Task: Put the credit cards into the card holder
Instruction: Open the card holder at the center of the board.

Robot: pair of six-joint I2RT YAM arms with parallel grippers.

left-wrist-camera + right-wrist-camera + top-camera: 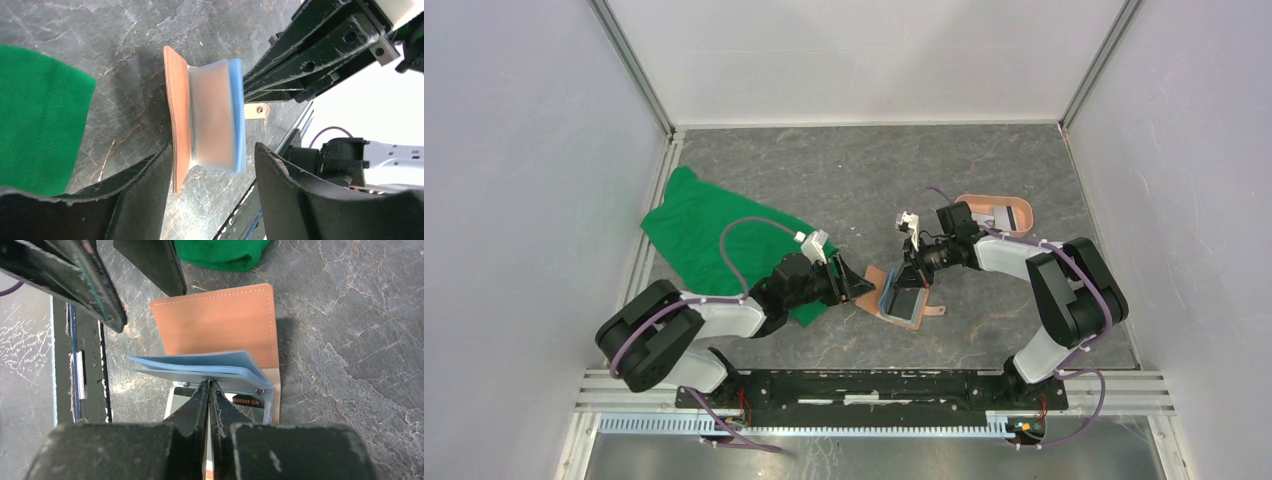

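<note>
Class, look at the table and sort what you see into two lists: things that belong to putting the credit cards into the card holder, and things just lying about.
Belongs to the job: card holder, open; credit card under its clear sleeve; pink tray with cards.
Just lying about: green cloth.

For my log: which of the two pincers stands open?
The left pincer: its jaws stand wide apart, facing the card holder, while the right pincer is pressed shut.

Left jaws wide apart; right jaws — together
</note>
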